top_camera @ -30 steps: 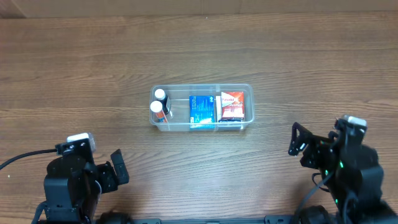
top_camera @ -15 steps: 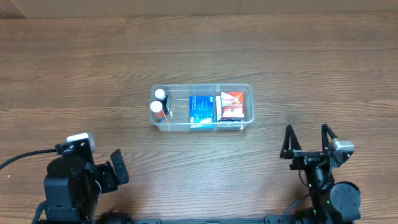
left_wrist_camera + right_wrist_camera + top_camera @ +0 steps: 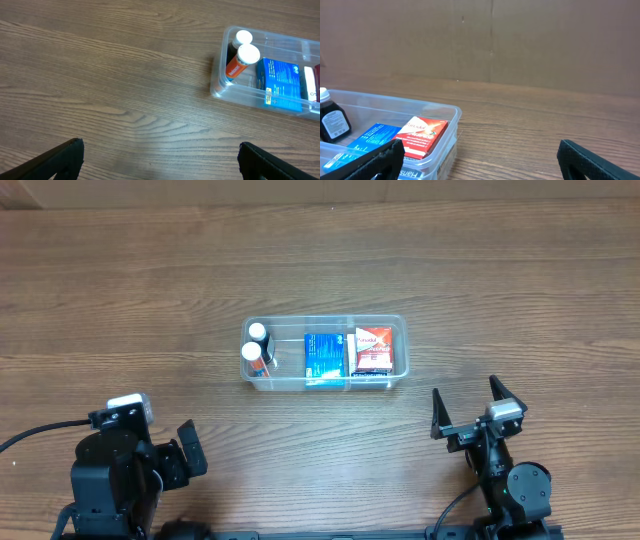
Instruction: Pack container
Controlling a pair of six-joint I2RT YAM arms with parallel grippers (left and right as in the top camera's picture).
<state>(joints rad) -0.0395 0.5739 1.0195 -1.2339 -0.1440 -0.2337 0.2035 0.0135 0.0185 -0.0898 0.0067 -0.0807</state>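
The clear plastic container (image 3: 397, 327) sits mid-table. It holds two white-capped bottles (image 3: 257, 352) at its left end, a blue box (image 3: 323, 357) in the middle and a red and white box (image 3: 372, 348) at the right. It also shows in the left wrist view (image 3: 220, 75) and the right wrist view (image 3: 445, 131). My left gripper (image 3: 190, 447) is open and empty near the front left edge. My right gripper (image 3: 468, 406) is open and empty, front right of the container, jaws wide apart.
A brown cardboard wall (image 3: 490, 40) stands behind the table in the right wrist view. Bare wood table (image 3: 130, 310) surrounds the container on all sides.
The right arm has shifted left, its open jaws now pointing toward the back wall. The left arm has not moved.
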